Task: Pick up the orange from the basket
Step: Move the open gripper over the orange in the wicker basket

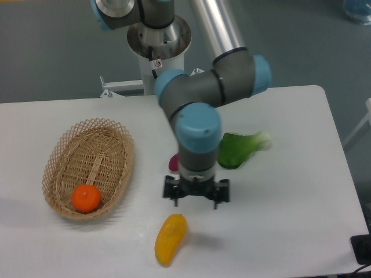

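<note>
1. We see the orange [86, 198] lying inside the basket [119, 142], at the end nearest the camera, resting against the woven floor and close to the lower wall.
2. The basket is an oval of light tan wicker with an open lattice rim; it sits on the left part of the table [301, 231], and nothing else is in it that we can see.
3. The gripper [196, 195] hangs above the middle of the table, well apart from the basket, pointing down, with its two fingers spread and nothing between them.
4. Just below the gripper lies an elongated yellow fruit [170, 238], flat on the table, near the front edge.
5. Behind the arm's wrist [197, 145] we glimpse a sliver of a purple item [173, 163], mostly hidden, so we cannot tell its shape.
6. To the right of the wrist lies a green leafy vegetable [236, 150] with a pale stalk end pointing right.
7. The table is white, smooth and matte, with a rounded corner at the far right; soft shadows fall under the basket and beneath the yellow fruit.
8. The arm's silver column [159, 55] rises behind the far edge of the table, on a white bracket.
9. Beyond the table the floor [52, 52] is a dull grey-green, and a blue object [356, 10] shows at the top right corner, cut off by the frame.
</note>
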Motion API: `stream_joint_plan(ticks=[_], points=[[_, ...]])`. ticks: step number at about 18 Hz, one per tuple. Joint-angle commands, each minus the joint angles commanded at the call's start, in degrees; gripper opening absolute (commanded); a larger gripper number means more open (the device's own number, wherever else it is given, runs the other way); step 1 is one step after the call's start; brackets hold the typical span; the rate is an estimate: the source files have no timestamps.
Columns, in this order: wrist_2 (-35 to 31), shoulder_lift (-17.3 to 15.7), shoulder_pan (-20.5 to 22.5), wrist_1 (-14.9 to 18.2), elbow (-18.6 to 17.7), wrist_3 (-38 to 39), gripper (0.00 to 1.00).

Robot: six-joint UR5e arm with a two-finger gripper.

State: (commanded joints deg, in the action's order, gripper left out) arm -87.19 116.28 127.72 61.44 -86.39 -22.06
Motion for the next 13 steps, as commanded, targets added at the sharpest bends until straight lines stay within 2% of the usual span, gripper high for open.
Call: stream_joint_plan(ticks=[2,5,13], points=[[1.31,-0.7,-2.29,-0.09,-1.67,0.0,1.0],[4.21,-1.4,-4.84,-0.09,-1.68,2.37,1.0],[3.7,-0.79,-12.48,-0.44,-2.11,13.35,1.0]])
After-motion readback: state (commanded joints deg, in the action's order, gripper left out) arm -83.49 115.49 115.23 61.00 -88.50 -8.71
